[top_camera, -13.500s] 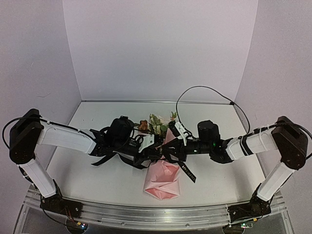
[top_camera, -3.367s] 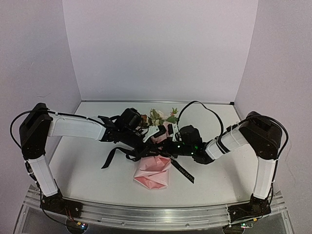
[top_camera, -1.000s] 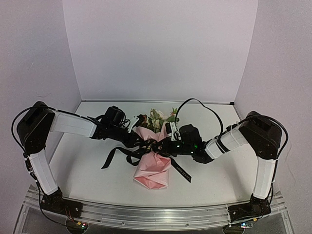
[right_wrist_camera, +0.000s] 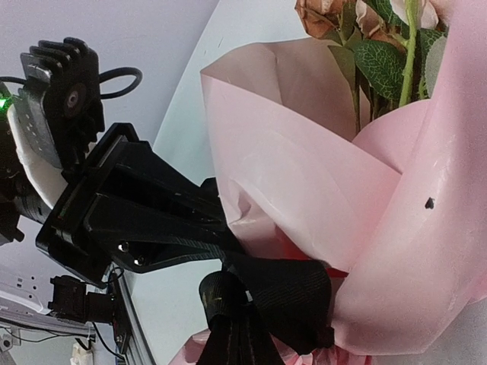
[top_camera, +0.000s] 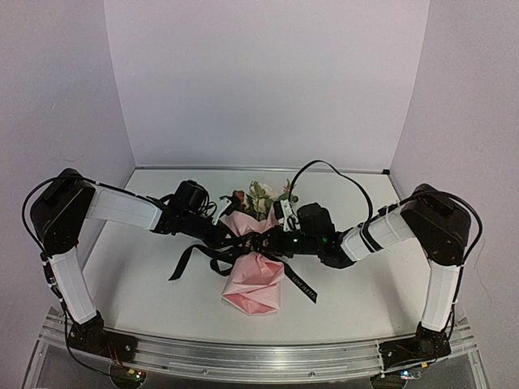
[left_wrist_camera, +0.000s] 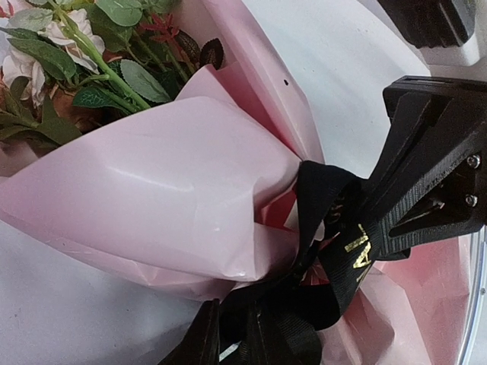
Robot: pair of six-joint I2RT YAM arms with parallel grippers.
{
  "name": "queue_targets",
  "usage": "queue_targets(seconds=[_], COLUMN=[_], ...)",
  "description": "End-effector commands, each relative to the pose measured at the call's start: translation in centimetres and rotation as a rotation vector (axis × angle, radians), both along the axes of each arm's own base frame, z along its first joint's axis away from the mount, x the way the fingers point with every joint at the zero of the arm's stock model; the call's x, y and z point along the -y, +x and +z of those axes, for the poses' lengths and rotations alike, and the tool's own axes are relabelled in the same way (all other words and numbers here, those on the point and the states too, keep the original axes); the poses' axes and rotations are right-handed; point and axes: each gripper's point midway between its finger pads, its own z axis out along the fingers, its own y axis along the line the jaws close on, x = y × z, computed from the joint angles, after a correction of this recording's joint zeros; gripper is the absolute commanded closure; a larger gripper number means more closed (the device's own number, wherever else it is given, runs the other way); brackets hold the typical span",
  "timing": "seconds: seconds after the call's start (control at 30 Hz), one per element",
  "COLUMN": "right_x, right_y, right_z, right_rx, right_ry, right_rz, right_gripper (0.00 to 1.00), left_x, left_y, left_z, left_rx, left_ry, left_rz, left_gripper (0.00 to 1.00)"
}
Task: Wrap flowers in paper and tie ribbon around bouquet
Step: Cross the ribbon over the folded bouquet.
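The bouquet lies mid-table: flowers point(top_camera: 261, 197) point at the back wall, and the pale-pink paper point(top_camera: 253, 279) is wrapped around the stems as a cone. The black ribbon point(top_camera: 243, 243) circles the cone's narrow waist, its tails trailing left and right. My left gripper point(top_camera: 233, 237) and right gripper point(top_camera: 272, 240) meet there from either side. In the left wrist view my left gripper point(left_wrist_camera: 232, 328) is pinched on a bunched loop of ribbon point(left_wrist_camera: 327, 198) beside the paper point(left_wrist_camera: 152, 190). In the right wrist view my right gripper point(right_wrist_camera: 232, 331) is shut on the ribbon point(right_wrist_camera: 285, 293), below the flowers point(right_wrist_camera: 380, 46).
One ribbon tail point(top_camera: 188, 258) lies on the table to the left and a lettered tail point(top_camera: 302, 284) to the right. A black cable point(top_camera: 324, 165) loops above the right arm. Walls close the back and sides, and an aluminium rail point(top_camera: 243, 356) runs along the front.
My left gripper's jaws have narrowed onto the ribbon at the cone's waist. The right arm has edged slightly left. The bouquet has hardly shifted.
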Motion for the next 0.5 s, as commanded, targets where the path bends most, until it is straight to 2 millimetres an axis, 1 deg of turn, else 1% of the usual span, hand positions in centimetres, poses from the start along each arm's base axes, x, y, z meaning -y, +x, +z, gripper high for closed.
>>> queue_targets(seconds=[0.0,0.07,0.17,0.2,0.3,0.4,0.47], right_x=[-1.0,-1.0,-1.1,-1.2,-1.3,-1.5,-1.7], right_y=[0.3,0.2,0.3,0.3,0.3,0.6,1.0], right_z=[3.8,3.8,3.8,3.7,3.7,3.5,3.4], right_rx=[0.074,0.074,0.072,0.069,0.068,0.068,0.064], right_ry=[0.058,0.054,0.047,0.045,0.038,0.035,0.035], right_rz=[0.024,0.027,0.031,0.033,0.037,0.029,0.02], right_gripper=[1.0,1.0,1.0,1.0,1.0,1.0,1.0], left_x=[0.8,0.9,0.9,0.9,0.9,1.0,1.1], left_y=[0.6,0.4,0.1,-0.1,-0.9,-1.5,-1.8], left_z=[2.3,3.4,5.1,5.9,7.4,8.3,8.2], left_rx=[0.034,0.053,0.082,0.093,0.091,0.104,0.095], left_ry=[-0.057,-0.078,-0.108,-0.123,-0.162,-0.174,-0.171], left_rz=[-0.016,-0.023,-0.033,-0.04,-0.048,-0.07,-0.083], left_gripper=[0.94,1.0,1.0,1.0,1.0,1.0,1.0])
